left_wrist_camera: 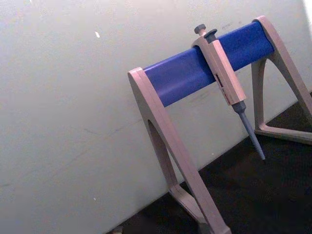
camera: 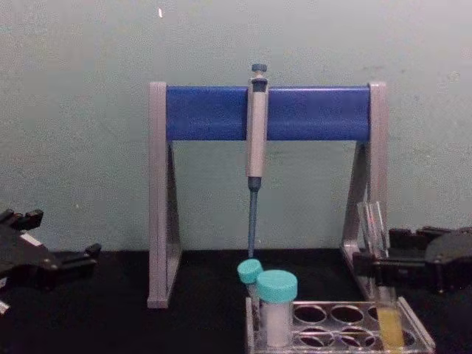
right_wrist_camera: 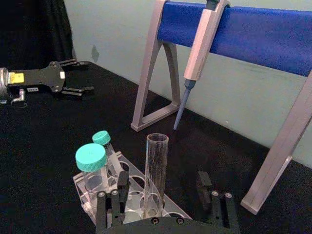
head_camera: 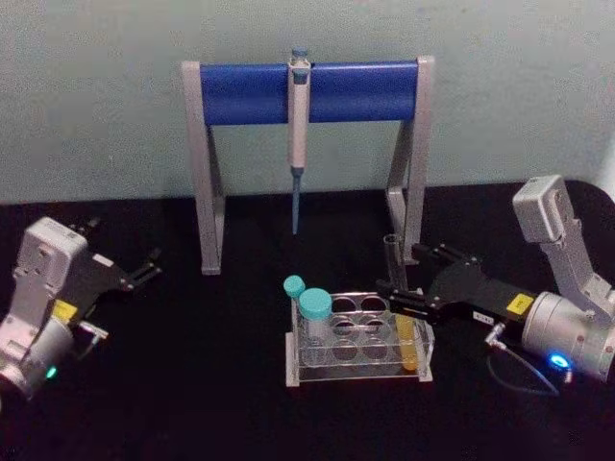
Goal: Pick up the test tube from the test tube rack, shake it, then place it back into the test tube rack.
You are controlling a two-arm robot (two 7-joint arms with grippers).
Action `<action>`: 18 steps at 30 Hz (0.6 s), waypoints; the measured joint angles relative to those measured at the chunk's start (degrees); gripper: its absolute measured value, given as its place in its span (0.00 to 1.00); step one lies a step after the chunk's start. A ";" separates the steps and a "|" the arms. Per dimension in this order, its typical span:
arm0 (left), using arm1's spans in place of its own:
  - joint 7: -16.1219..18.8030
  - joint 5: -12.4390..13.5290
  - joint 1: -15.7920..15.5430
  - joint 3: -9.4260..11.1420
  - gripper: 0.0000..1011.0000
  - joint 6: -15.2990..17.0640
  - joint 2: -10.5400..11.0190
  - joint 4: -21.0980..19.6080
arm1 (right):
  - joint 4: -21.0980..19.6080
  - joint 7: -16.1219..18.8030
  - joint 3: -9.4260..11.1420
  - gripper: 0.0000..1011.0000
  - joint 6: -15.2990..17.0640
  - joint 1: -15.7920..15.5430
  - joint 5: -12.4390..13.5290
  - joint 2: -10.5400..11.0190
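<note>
The right end effector [head_camera: 397, 271] reaches in from the right of the head view. Its two black fingers [right_wrist_camera: 122, 187] are spread, one on each side of the test tube [head_camera: 393, 257], level with the clear upper part. In the right wrist view there is a gap between the glass and each finger, so the tube is not pinched.

The tube stands upright in a hole at the right end of the rack [head_camera: 292, 357], low in the middle of the head view on the black tabletop [head_camera: 192, 384]. It has no cap. Yellow-orange liquid [camera: 389, 329] fills its lower part inside the rack. The glass above the rack top is empty.

Two more tubes stand at the rack's left end. A wide capped tube [camera: 276, 310] has a white body and a broad teal cap. Just behind it is a thin capped tube [camera: 249, 273] with a smaller teal cap. I cannot tell what either one holds. The holes between them and the test tube are open.

Behind the rack, against the pale wall, a grey-and-blue stand [head_camera: 250, 93] fills the upper middle of the head view. A pipette [head_camera: 299, 125] hangs from its bar with the tip pointing down.

The left end effector [head_camera: 146, 269] rests well apart at the left edge, low over the tabletop. Its fingers are spread and hold nothing.
</note>
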 joint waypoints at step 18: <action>0.00 0.00 0.00 0.00 0.99 0.00 0.00 0.00 | -0.02 -0.08 0.05 0.35 0.07 -0.06 0.09 -0.03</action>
